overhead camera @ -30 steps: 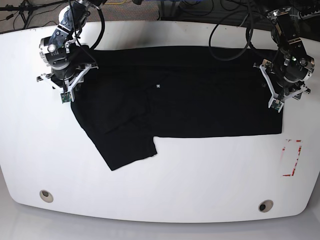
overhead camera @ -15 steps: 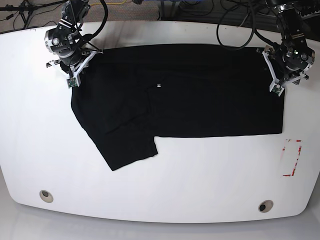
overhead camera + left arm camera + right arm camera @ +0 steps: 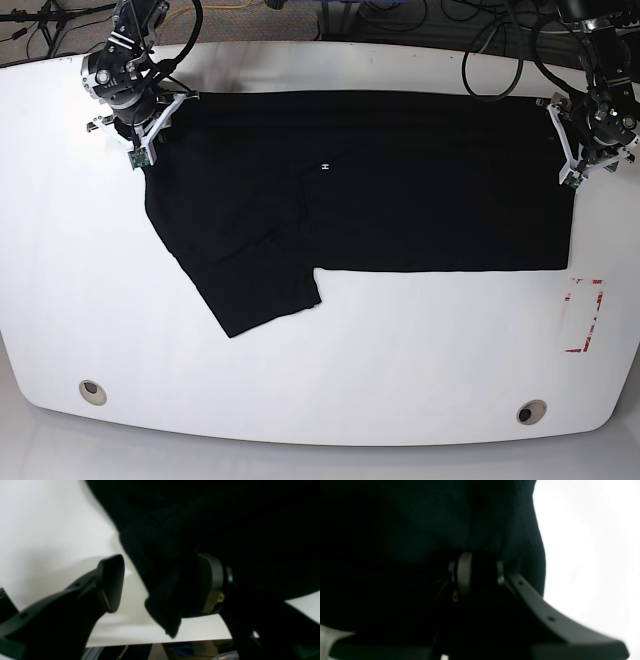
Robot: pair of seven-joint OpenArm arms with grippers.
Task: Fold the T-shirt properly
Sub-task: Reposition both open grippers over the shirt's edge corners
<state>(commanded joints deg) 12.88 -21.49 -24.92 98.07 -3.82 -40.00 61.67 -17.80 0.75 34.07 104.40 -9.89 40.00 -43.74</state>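
The black T-shirt (image 3: 400, 190) lies flat across the back half of the white table (image 3: 330, 350), one sleeve (image 3: 260, 295) pointing toward the front left. A tiny white mark (image 3: 325, 165) shows near its middle. My right gripper (image 3: 145, 125) is at the shirt's back left corner. In the right wrist view its fingers (image 3: 463, 572) stand close together with dark cloth (image 3: 420, 525) pinched between them. My left gripper (image 3: 575, 145) is at the shirt's right edge. In the left wrist view it (image 3: 160, 582) is open, and a cloth corner (image 3: 162, 615) hangs against one finger (image 3: 211, 580).
A red-outlined marking (image 3: 583, 315) sits on the table at the right, just in front of the shirt's corner. Two round holes (image 3: 92, 391) (image 3: 531, 411) lie near the front edge. Cables (image 3: 480, 60) run beyond the table's back edge.
Both arms have moved toward the back of the table and farther apart. The shirt has slid slightly to the right and back with them.
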